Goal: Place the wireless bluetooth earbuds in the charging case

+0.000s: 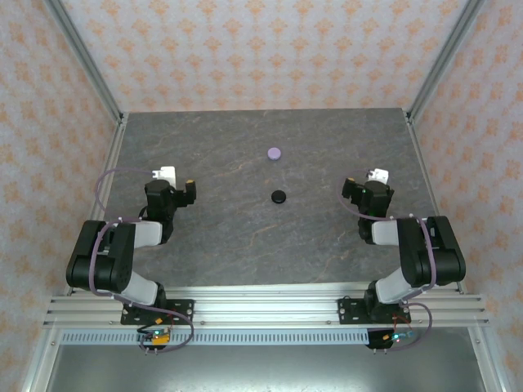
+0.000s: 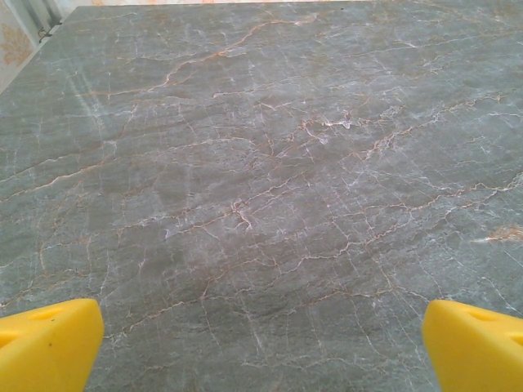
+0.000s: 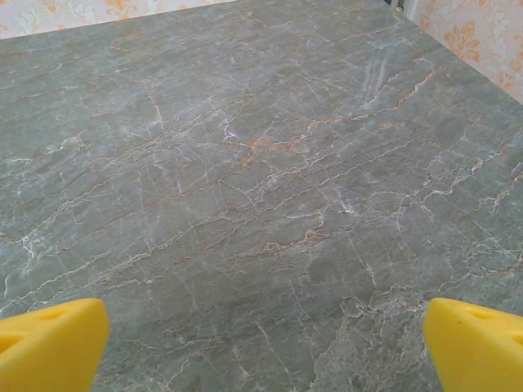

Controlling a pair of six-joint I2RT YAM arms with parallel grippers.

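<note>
Centrally on grey marbled table (image 1: 212, 245): lavender case (image 1: 274, 153), black case (image 1: 279, 196), apart; left gripper (image 2: 261, 351), right gripper (image 3: 261, 351), both spread wide, empty.

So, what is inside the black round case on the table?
The black case looks shut from above; only its dark top shows. Its inside is covered, so whether earbuds are in it cannot be told. It lies on the table.

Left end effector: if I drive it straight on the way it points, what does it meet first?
Probably just the bare tabletop, since the left end effector seems tilted down at it. No object lies ahead; the lavender case and black case sit off to its right.
</note>
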